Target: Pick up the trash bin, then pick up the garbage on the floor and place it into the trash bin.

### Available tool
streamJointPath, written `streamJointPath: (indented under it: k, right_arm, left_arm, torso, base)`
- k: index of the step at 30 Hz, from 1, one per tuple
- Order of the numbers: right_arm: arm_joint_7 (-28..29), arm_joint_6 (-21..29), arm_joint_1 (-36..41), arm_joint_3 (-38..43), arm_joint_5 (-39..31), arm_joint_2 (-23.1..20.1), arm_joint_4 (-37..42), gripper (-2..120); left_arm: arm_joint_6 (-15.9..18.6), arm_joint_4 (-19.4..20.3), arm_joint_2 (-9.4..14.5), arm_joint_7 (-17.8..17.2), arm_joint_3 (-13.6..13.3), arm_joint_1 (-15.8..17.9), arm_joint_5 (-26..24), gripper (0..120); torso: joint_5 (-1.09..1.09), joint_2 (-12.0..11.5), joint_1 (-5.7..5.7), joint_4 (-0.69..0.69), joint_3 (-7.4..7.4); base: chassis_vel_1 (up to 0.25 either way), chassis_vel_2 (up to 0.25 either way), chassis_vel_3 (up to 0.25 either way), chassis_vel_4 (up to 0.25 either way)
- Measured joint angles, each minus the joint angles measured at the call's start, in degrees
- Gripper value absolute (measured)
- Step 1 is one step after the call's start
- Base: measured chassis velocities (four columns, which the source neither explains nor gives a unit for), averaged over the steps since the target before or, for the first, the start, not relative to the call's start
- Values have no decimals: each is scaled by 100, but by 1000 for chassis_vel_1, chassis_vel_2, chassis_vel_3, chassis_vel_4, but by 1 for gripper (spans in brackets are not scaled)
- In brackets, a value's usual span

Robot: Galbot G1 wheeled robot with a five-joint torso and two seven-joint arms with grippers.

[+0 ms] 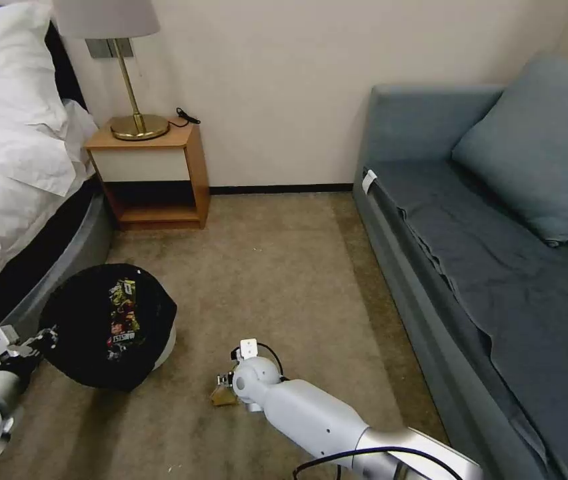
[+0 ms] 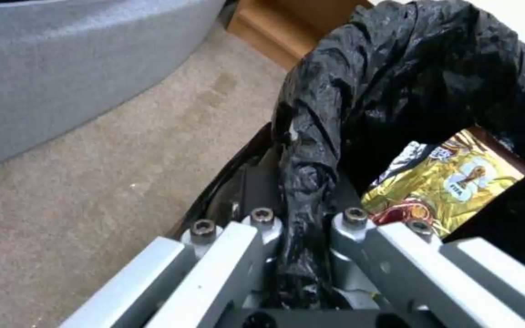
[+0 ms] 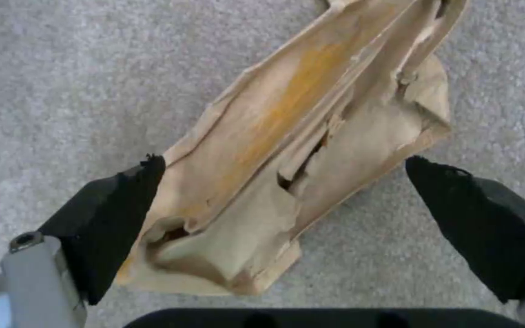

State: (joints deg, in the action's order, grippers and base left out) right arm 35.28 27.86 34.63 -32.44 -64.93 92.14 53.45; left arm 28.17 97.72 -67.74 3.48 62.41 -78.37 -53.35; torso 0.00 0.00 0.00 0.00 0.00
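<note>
Right pincer (image 3: 280, 196) apart astride tan scrap (image 3: 299, 136) | left pincer (image 2: 302, 228) clamps trash bin (image 1: 107, 327) rim

trash bin (image 1: 164, 347): white wall mostly hidden under black bag beyond left gripper (image 1: 43, 339) | tan scrap (image 3: 299, 150): far end cut off past right gripper (image 3: 280, 182) | snack wrapper (image 2: 442, 182): lower part hidden behind left gripper's fingers (image 2: 360, 237)
</note>
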Motion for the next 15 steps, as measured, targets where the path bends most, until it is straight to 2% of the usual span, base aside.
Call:
streamJointPath:
  k: [9, 11, 14, 15]
  right_arm:
    - [-243, -46, 63, -96, 247, 0, -139, 63]
    - [-260, -54, 71, -92, 272, 0, -153, 59]
    - [-298, -74, 79, -79, 331, 0, -191, 44]
    - [-298, -74, 79, -79, 331, 0, -191, 44]
  left_arm:
    - [-39, -9, -34, 37, 9, -40, 55, 4]
    - [-40, -9, -37, 38, 8, -41, 57, 4]
    - [-41, -9, -42, 41, 3, -41, 65, 4]
    - [-41, -9, -42, 41, 3, -41, 65, 4]
  torso:
    - [0, 0, 0, 0, 0]
    - [0, 0, 0, 0, 0]
    - [0, 0, 0, 0, 0]
    - [0, 0, 0, 0, 0]
  base:
    - [0, 0, 0, 0]
    - [0, 0, 0, 0]
    - [0, 0, 0, 0]
    - [0, 0, 0, 0]
